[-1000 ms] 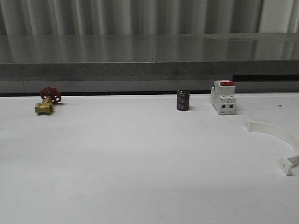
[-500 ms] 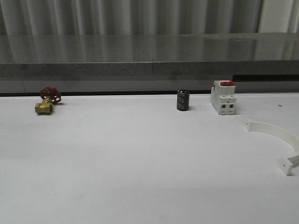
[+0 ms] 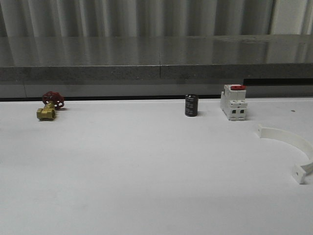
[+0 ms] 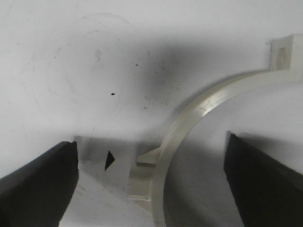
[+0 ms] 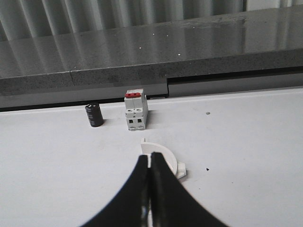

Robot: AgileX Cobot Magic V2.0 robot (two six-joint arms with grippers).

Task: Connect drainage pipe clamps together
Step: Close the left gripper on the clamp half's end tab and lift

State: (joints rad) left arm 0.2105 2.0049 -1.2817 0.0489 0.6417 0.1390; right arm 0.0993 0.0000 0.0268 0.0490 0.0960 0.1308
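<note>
One white drainage pipe clamp [image 3: 288,139] lies on the white table at the right, its curved band running off the frame's right edge and a flat tab [image 3: 299,174] at its near end. In the right wrist view that clamp [image 5: 169,159] lies just beyond my right gripper [image 5: 150,157], which is shut with nothing held. Another white clamp [image 4: 199,106] lies on the table under my left gripper [image 4: 150,149]. The left gripper is open, its black fingers [image 4: 42,179] standing on either side of the band, not touching it.
At the back of the table stand a white block with a red top [image 3: 233,103], a small black cylinder [image 3: 191,105] and a brass valve with a red handwheel [image 3: 49,106]. A grey ledge [image 3: 156,73] runs behind them.
</note>
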